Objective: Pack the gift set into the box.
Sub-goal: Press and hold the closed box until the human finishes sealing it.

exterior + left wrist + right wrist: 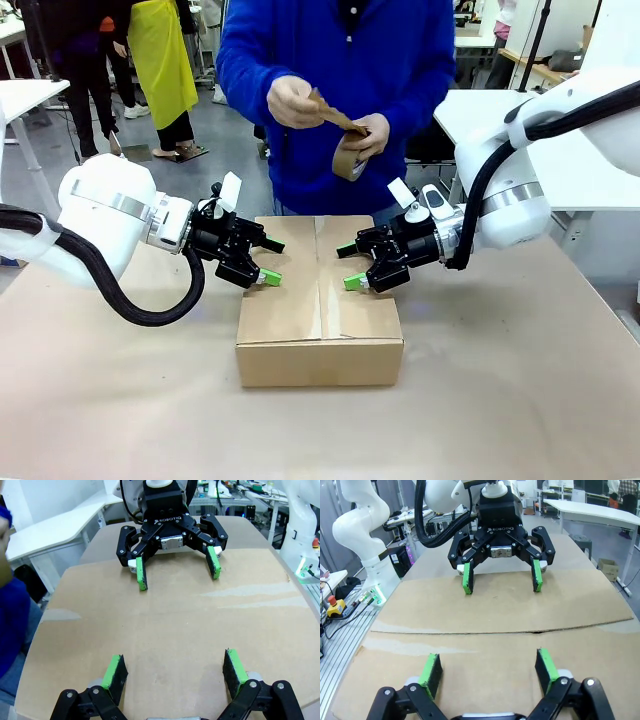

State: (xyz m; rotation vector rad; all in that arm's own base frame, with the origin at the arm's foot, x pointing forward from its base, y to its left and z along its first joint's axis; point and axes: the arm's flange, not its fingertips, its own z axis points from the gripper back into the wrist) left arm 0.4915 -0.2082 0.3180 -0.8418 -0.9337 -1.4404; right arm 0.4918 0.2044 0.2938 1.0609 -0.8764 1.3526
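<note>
Brown-papered bench bearing closed box; left claw and right claw spread, empty, pressing flaps; person's hands pulling tape roll.

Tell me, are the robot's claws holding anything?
No. The left end effector and right end effector are both open over the closed box, gripping nothing. The person's hands hold the tape roll.

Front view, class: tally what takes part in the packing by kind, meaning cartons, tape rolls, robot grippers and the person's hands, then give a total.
Cartons: 1, the box, flaps closed.
Tape rolls: 1, the tape roll.
Robot grippers: 2, the left gripper and the right gripper, both open.
Person's hands: 2, one hand pulling the tape, the other hand holding the roll.
Total: 6
</note>
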